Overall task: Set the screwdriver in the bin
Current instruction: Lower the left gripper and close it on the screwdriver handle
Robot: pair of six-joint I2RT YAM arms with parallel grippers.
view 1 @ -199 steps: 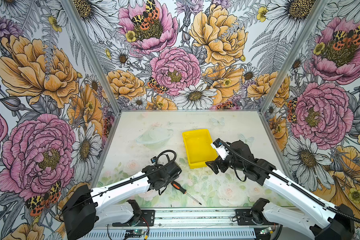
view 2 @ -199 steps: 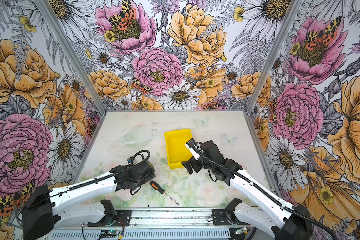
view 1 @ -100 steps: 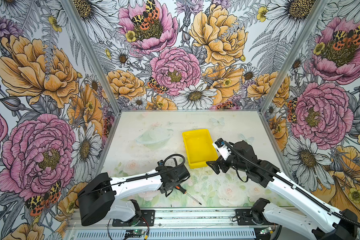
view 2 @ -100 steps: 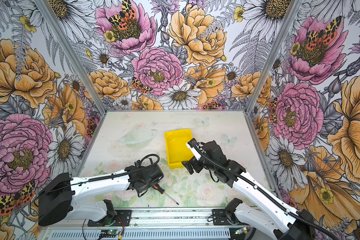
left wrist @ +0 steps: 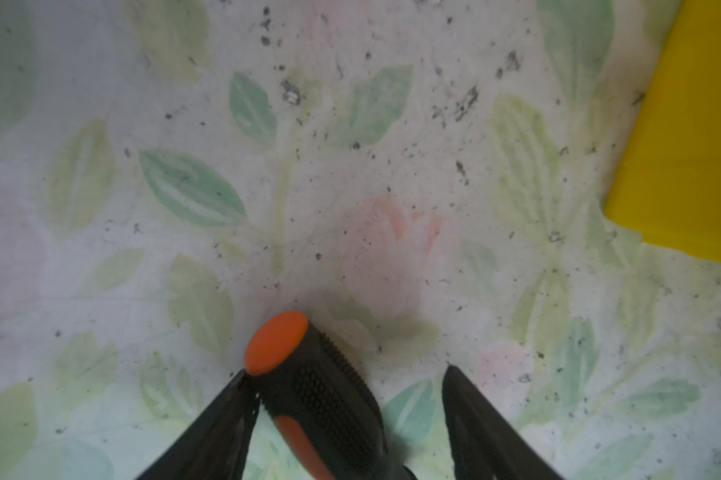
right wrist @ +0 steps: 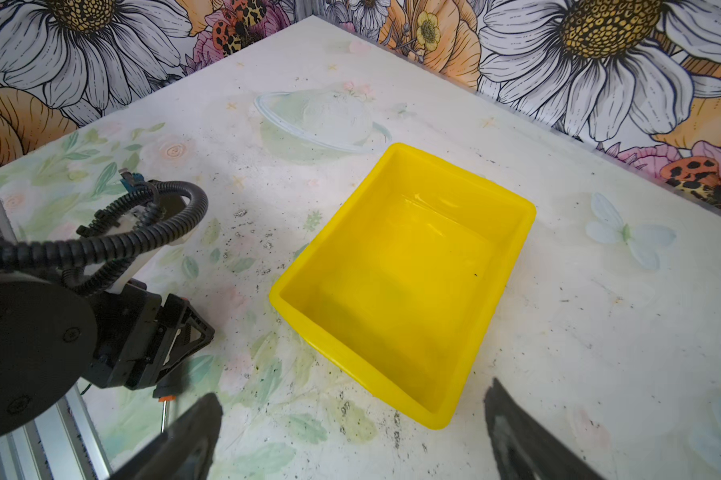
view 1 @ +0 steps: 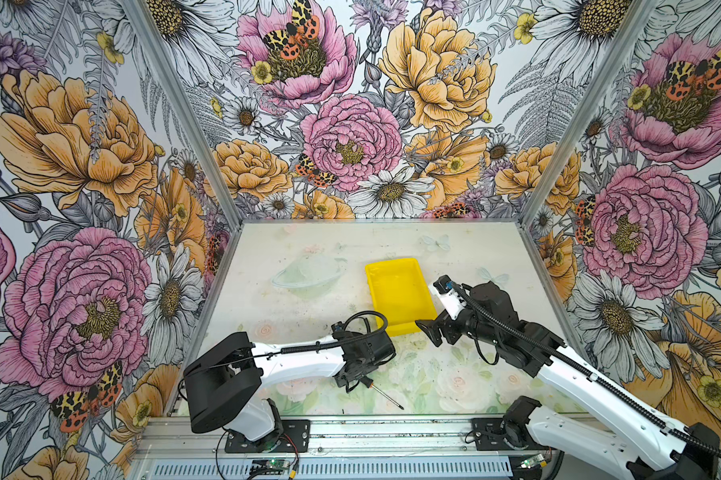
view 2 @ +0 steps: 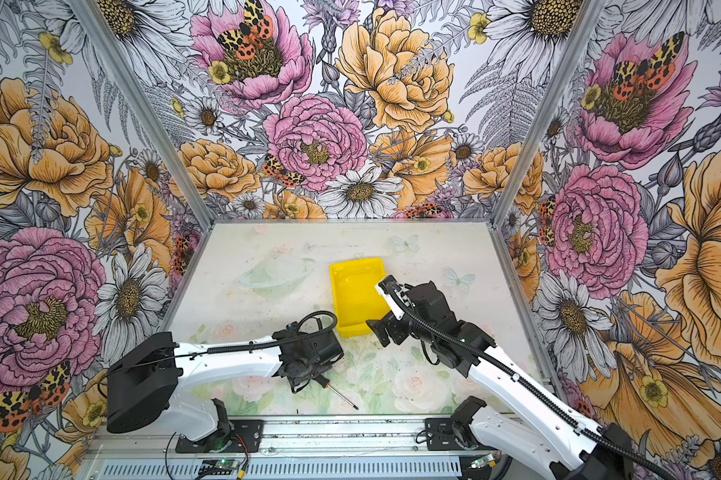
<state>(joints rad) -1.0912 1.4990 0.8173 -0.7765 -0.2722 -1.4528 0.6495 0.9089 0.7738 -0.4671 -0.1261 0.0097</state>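
My left gripper is low over the pale, flower-printed table, its two black jaws partly open around the handle of a small screwdriver with a black-and-orange ribbed grip and a thin silver shaft. In the left wrist view one fingertip touches the handle just below its orange end cap, while the other stands off with a strip of table showing between it and the grip. The jaws are not clamped on the tool, and it is not lifted.

In both top views the screwdriver lies flat on the table near the front rail. Its handle is tucked under my left gripper and its shaft points out toward the front right. It is outside the bright yellow, shallow rectangular plastic bin, which sits farther back, near the middle of the table.

My right gripper hangs just beside the bin's near right corner with its jaws spread wide and nothing between them. From the right wrist view the bin's rimmed edge and glossy floor face me. Part of the screwdriver's black handle, an orange band and the silver shaft show beneath my left arm.
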